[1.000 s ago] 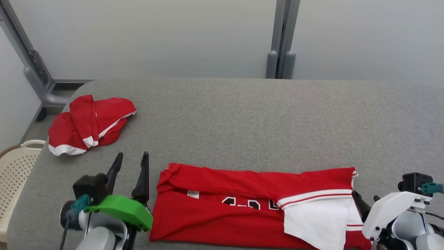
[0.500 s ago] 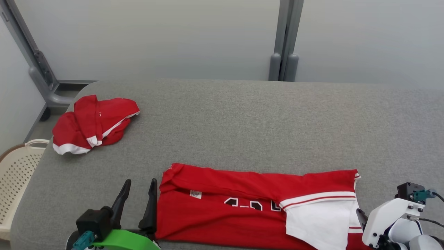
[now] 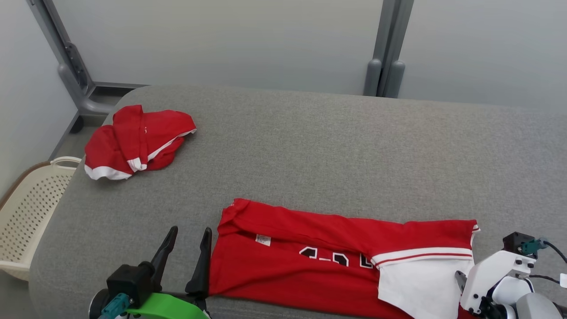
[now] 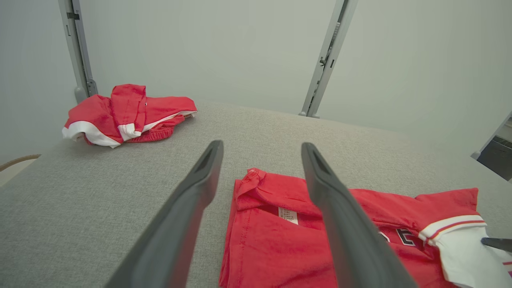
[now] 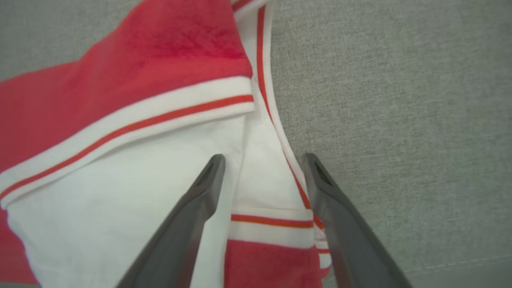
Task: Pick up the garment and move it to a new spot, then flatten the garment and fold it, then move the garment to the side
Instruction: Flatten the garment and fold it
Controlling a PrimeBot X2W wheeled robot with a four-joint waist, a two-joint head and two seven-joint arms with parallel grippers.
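The garment (image 3: 310,266), a red jersey with white sleeve trim and black lettering, lies folded in a long strip along the near edge of the grey padded table (image 3: 332,141). My left gripper (image 3: 191,229) stands open just left of the jersey's left end, with nothing between its fingers. In the left wrist view the left gripper (image 4: 262,146) points across the garment (image 4: 280,244) at its collar corner. My right gripper (image 3: 460,278) sits at the jersey's right end. In the right wrist view the right gripper (image 5: 264,157) hovers open over the white sleeve of the garment (image 5: 140,72).
A second red-and-white garment (image 3: 137,141) lies crumpled at the table's far left corner. A cream perforated basket (image 3: 26,208) stands on the floor left of the table. Grey posts (image 3: 384,75) rise behind the far edge. Bare table surface stretches beyond the jersey.
The head view has shifted, so everything sits further right and up. My left gripper has drawn back toward the near edge beside the jersey's left end. The right arm sits lower.
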